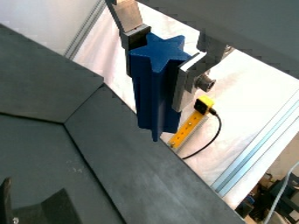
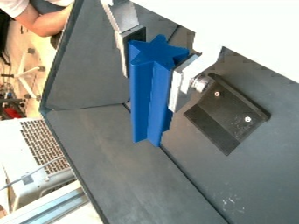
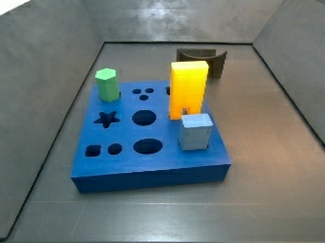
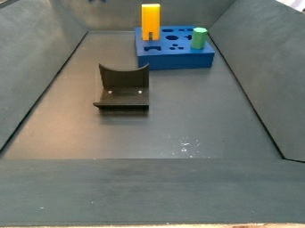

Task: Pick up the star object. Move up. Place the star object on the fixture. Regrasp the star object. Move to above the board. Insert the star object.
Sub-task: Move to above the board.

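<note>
The star object, a dark blue prism with a star-shaped end, sits between the silver fingers in both wrist views. My gripper is shut on its upper part, and the prism hangs well above the dark floor. The fixture, a dark bracket, lies on the floor just beside the prism in a wrist view. Both side views show the fixture standing apart from the board. A star-shaped hole is open in the board's top. Neither side view shows the gripper, but the tip of the star object shows at the top edge of one.
On the board stand a green hexagonal peg, a tall yellow block and a grey-blue block. Sloped dark walls enclose the floor. A yellow strip with a black cable lies outside the wall.
</note>
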Robot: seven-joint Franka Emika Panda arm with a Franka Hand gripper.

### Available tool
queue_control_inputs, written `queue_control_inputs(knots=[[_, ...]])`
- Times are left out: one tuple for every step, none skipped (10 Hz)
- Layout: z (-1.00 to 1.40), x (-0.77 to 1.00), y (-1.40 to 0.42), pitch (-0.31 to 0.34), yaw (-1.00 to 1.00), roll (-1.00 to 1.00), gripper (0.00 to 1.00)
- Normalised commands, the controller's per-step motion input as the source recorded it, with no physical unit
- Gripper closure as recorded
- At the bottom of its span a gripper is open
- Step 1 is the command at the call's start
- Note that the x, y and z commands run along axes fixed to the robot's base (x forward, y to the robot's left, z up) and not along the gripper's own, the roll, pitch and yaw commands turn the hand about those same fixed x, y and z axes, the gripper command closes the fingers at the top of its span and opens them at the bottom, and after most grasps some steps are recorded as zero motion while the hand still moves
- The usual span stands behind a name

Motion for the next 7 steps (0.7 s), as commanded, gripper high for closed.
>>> queue_control_inputs(knots=[[0.24, -0.69, -1.00, -0.025, -0.17, -1.00, 1.00], [0.24, -0.70, -1.00, -0.042, -0.17, -1.00, 1.00], [0.25, -0.73, -1.00, -0.052, -0.17, -1.00, 1.00], [0.24, -0.77, -1.00, -0.055, -0.18, -1.00, 1.00], [0.24, -0.78, -1.00, -0.049, -0.19, -1.00, 1.00], [0.24, -0.80, -1.00, -0.038, -0.19, -1.00, 1.00], [0.24, -0.81, -1.00, -0.030, -0.19, -1.00, 1.00]])
